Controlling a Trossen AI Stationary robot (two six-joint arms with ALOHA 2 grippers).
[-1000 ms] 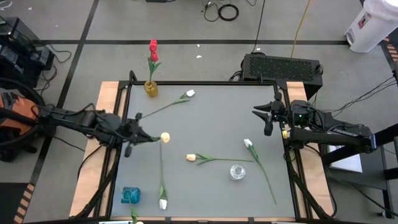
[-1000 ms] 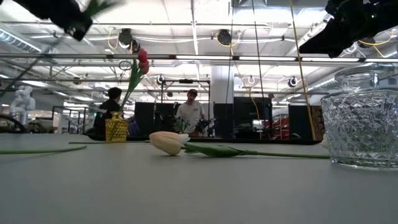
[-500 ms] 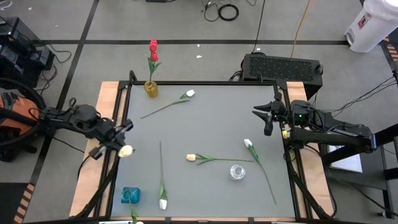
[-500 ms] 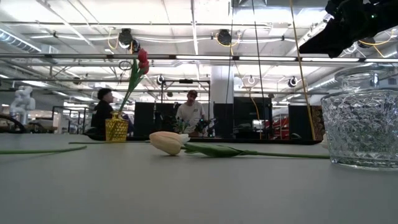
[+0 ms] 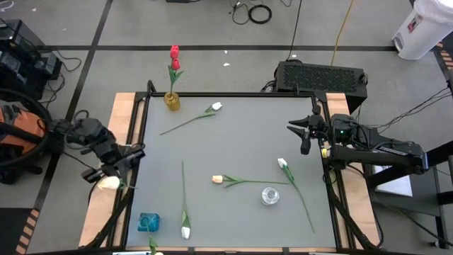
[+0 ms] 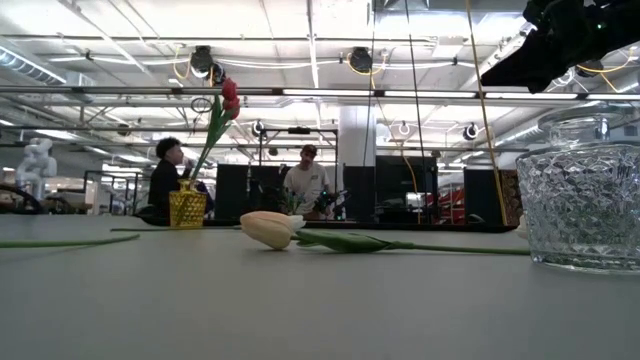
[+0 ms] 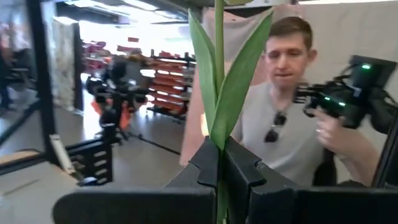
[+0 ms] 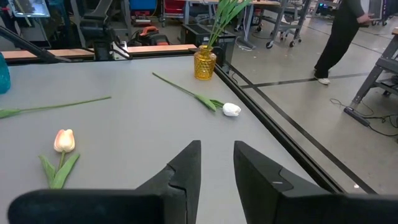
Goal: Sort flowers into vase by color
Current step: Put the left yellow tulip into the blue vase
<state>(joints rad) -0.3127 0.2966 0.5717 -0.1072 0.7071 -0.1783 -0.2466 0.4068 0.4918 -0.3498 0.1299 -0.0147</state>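
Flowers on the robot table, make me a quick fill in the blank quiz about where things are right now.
1. The red tulips stand in the ____ vase.
2. The left gripper is shut on a tulip's ____.
3. The right gripper holds ____.
4. The clear glass vase holds ____ flowers.

Missing words: yellow; stem; nothing; no

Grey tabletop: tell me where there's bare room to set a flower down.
Bare room lies mid-table between the white tulip near the yellow vase and the cream tulip, and along the left edge above the blue vase. It is crowded round the clear glass vase, hemmed by two tulip stems.
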